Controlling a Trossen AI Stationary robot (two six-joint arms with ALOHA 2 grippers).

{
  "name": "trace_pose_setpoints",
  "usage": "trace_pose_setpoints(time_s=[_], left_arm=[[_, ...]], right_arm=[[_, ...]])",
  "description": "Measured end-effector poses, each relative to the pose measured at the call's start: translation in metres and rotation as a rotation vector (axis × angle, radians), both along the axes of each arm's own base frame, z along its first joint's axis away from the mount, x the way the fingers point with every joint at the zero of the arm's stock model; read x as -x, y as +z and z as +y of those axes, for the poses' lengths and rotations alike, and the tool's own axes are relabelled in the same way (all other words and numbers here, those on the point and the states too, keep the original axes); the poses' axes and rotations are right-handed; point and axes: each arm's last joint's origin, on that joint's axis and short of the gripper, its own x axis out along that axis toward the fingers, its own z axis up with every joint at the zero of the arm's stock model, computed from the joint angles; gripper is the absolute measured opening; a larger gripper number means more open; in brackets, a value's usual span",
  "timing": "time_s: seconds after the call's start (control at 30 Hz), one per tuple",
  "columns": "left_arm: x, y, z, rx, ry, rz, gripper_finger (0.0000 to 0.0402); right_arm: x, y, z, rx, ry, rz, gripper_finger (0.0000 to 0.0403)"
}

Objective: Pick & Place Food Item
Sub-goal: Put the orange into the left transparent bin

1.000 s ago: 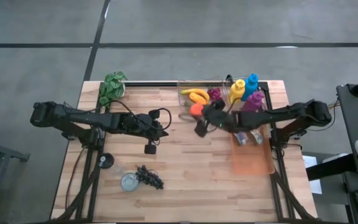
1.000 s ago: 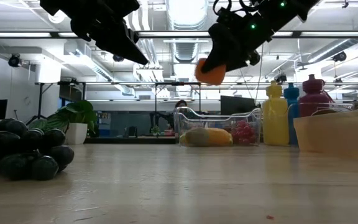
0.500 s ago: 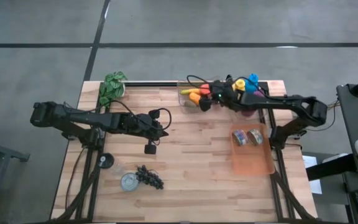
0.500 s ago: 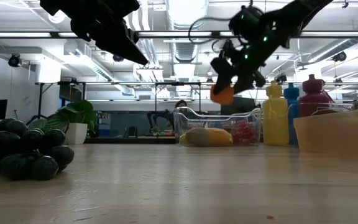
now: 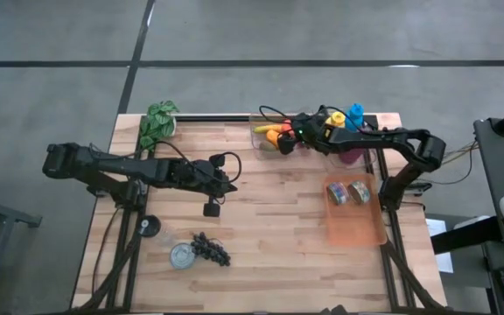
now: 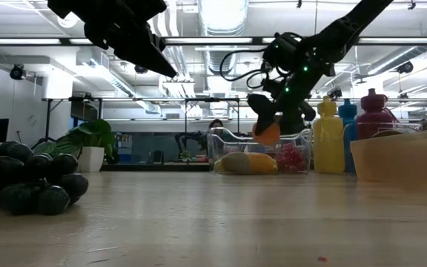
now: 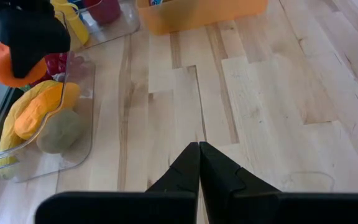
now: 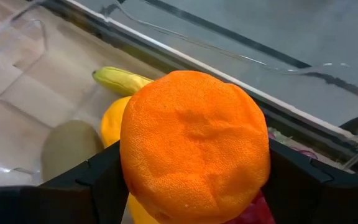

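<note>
High view shows the right gripper [image 5: 289,140] grasping the orange [image 5: 286,143] above the clear bin [image 5: 258,121] at one o'clock. Lower it between the banana [image 8: 124,79] and the bin's wall before releasing. Left gripper [image 5: 232,185] waits clenched near centre.

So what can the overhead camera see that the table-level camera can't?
Only the high view shows the orange tray with two wrapped items, the tin beside the grapes, and the left gripper shut over the bare middle of the table.

Only the low view shows the room behind, and that the orange hangs above the clear bin rather than lying in it.

Both show the right gripper holding the orange, the grapes, the plant and the bottles.
</note>
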Motion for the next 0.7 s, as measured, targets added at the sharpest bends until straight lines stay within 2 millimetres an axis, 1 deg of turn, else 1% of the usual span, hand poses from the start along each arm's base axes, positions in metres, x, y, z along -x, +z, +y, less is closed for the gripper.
trace_pose_setpoints(time_s=[0.2,0.7], left_arm=[[0.0,0.0,0.0,0.0,0.0,0.0,0.0016],[0.0,0.0,0.0,0.0,0.0,0.0,0.0016]], right_arm=[[0.0018,-0.0029,-0.0046,-0.01,-0.026,-0.002,0.0286],[0.0016,-0.0033,-0.0043,-0.011,-0.025,-0.001,0.0288]])
